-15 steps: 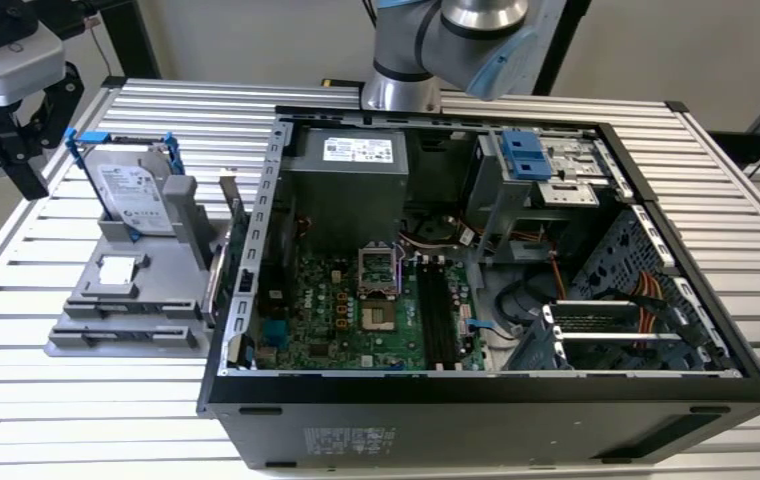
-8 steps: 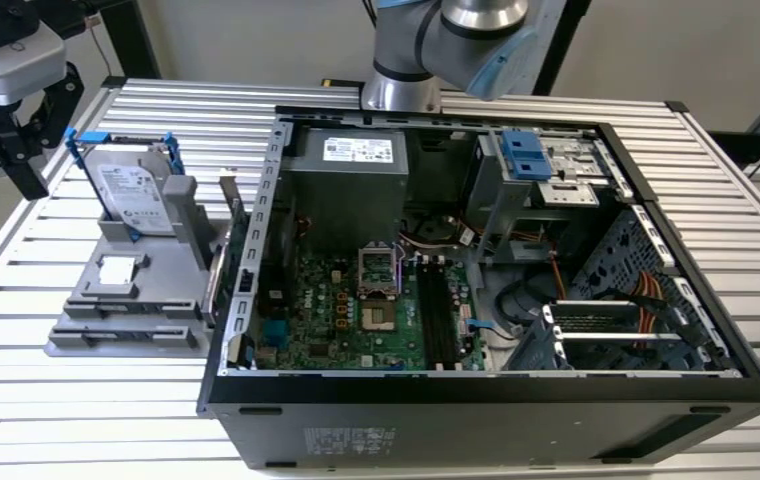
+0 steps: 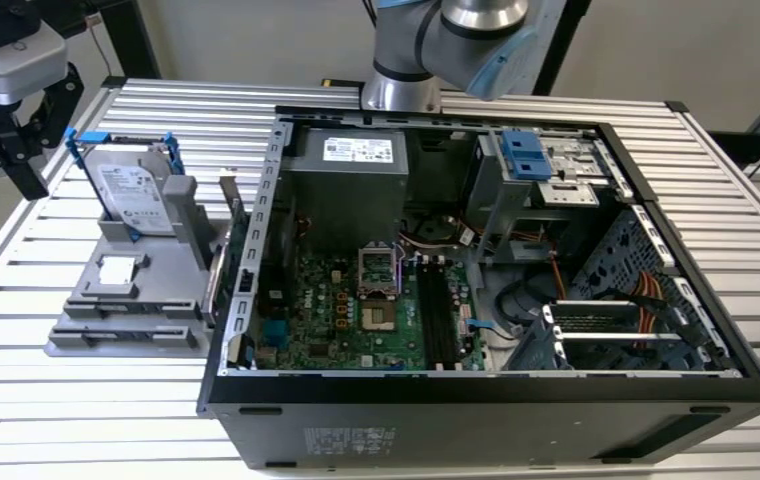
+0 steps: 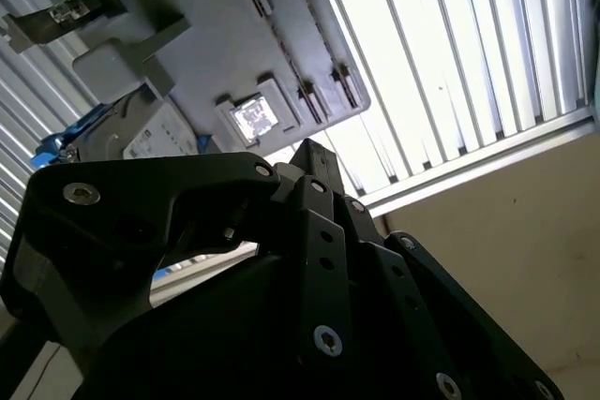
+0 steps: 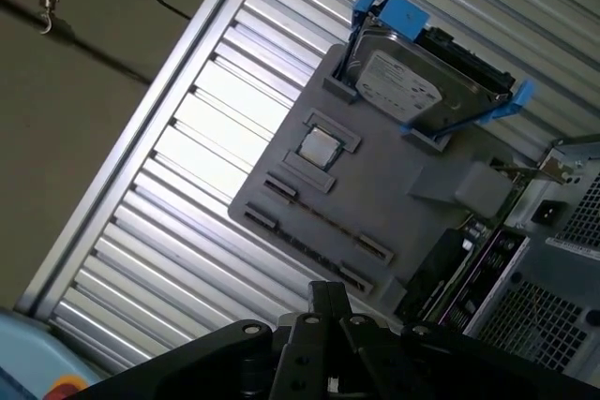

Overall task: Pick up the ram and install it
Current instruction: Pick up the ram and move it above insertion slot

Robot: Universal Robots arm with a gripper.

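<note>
My gripper hangs raised at the exterior view's far left, above the table's edge and beside the grey holder. Its black body fills the near part of both wrist views, gripper over the holder. I cannot pick out the ram. A thin dark line runs along one long slot of the holder in the first wrist view, too slim to tell what it is. Nothing shows in the gripper. The long black memory slots lie on the green motherboard inside the open computer case.
A hard drive in a blue frame stands upright at the holder's far end, with a small square chip below it. An expansion card stands between holder and case. The slatted metal table has an edge close to the gripper.
</note>
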